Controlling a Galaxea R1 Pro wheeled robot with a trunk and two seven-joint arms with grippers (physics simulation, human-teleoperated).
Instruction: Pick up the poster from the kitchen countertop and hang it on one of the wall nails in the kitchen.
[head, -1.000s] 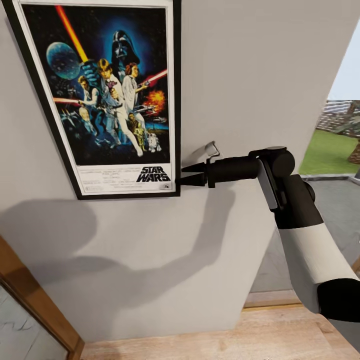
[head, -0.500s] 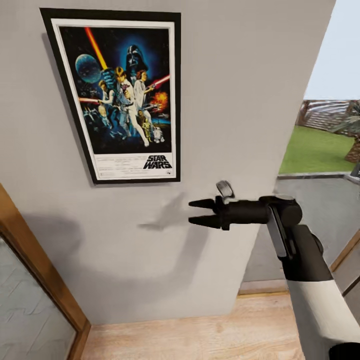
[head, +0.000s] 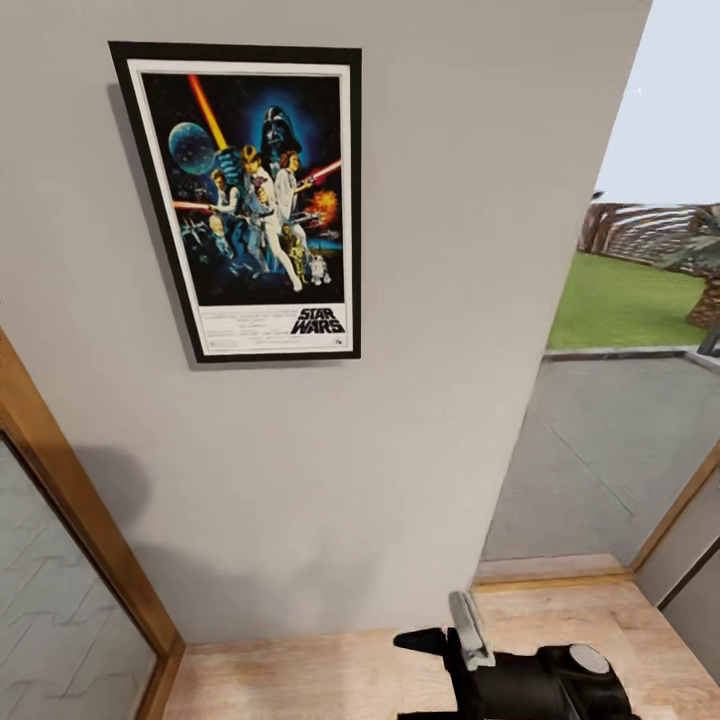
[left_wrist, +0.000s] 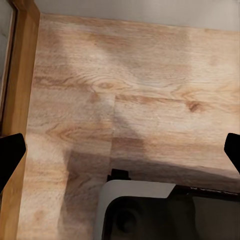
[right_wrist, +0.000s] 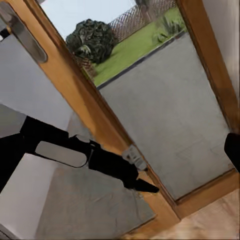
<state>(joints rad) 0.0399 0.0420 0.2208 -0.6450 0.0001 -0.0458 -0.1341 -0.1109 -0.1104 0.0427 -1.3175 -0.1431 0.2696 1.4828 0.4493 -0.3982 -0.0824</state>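
— Where is the poster (head: 250, 200)?
— Flat on the grey wall (head: 450, 250), hanging straight, nothing gripping it.
— The grippers?
— The right gripper (head: 425, 675) hangs low near the floor (head: 300, 680), fingers apart, empty; the left gripper (left_wrist: 120, 155) too.
— Risk?
— A poor catch on its nail could drop it.

Interior of a home: a framed film poster (head: 250, 200) hangs on a plain pale grey wall (head: 450, 300) above a light wood plank floor (head: 330, 670); wood-framed glazed doors (right_wrist: 150, 125) with a metal handle (right_wrist: 22, 32) open onto a lawn (head: 620, 300) and a shrub (right_wrist: 92, 40)
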